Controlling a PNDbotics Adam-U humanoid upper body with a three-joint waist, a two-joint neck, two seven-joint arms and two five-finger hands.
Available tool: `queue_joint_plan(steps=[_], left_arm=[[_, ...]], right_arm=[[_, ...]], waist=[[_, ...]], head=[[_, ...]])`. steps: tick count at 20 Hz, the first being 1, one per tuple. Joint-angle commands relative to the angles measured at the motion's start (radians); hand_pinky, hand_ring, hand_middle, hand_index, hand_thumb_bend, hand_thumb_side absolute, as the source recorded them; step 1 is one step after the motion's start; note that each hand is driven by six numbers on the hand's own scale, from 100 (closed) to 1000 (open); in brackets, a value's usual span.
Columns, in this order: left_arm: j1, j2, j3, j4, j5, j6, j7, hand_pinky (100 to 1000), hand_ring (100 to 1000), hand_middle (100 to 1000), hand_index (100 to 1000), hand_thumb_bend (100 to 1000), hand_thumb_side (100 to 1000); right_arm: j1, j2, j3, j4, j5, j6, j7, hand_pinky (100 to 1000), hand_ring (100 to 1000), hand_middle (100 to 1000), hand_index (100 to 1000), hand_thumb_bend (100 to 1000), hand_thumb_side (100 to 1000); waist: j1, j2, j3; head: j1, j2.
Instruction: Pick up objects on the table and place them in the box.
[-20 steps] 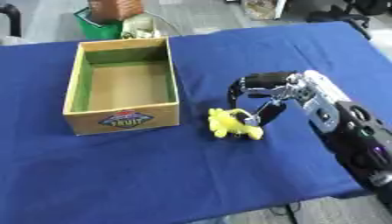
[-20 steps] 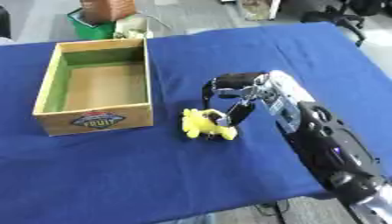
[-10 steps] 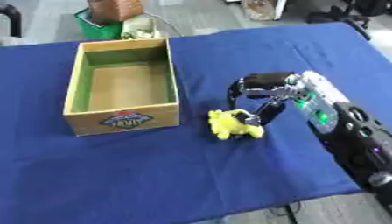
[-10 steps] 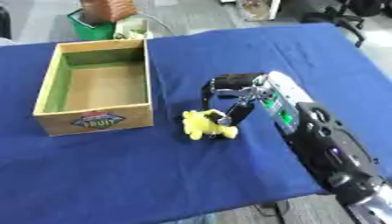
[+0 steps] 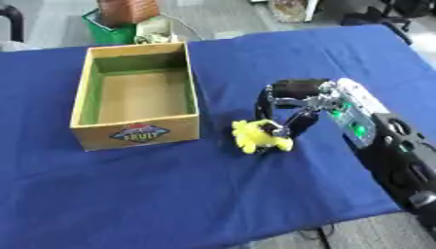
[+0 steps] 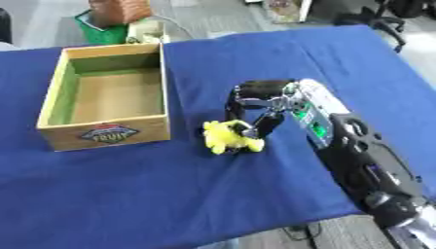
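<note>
The right hand point(image 5: 302, 104) has its fingers curled around the yellow toy point(image 5: 258, 137) on the blue table point(image 5: 213, 194), beside the wooden box point(image 5: 136, 95).

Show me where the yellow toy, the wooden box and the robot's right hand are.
yellow toy point(image 5: 252, 136): left eye view, on its body.
wooden box point(image 5: 136, 134): left eye view, on its front wall.
right hand point(image 6: 285, 97): right eye view, on the palm.
</note>
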Motion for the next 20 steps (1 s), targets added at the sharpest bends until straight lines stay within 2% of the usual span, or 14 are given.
queue_joint_plan(steps=[1,11,20], left_arm=[[-0.007,0.02,0.003,-0.014,0.002,-0.001,-0.001,484,416,462,615,711,201],[-0.005,0.022,0.004,-0.014,0.001,-0.001,0.0,484,417,462,615,710,201],[-0.005,0.022,0.002,-0.014,0.002,0.0,-0.001,483,417,462,615,711,202]], right_arm=[[-0.029,-0.02,-0.022,-0.002,0.02,-0.047,0.027,699,569,418,199,100,100],[-0.078,-0.032,-0.059,-0.011,0.077,-0.046,-0.03,695,568,415,199,100,100],[-0.159,-0.006,-0.084,-0.017,0.212,-0.041,-0.091,697,575,430,199,100,100]], waist=[[0.002,-0.014,-0.002],[0.003,-0.018,-0.005],[0.004,-0.02,0.004]], head=[[0.001,-0.008],[0.003,-0.007],[0.003,-0.009]])
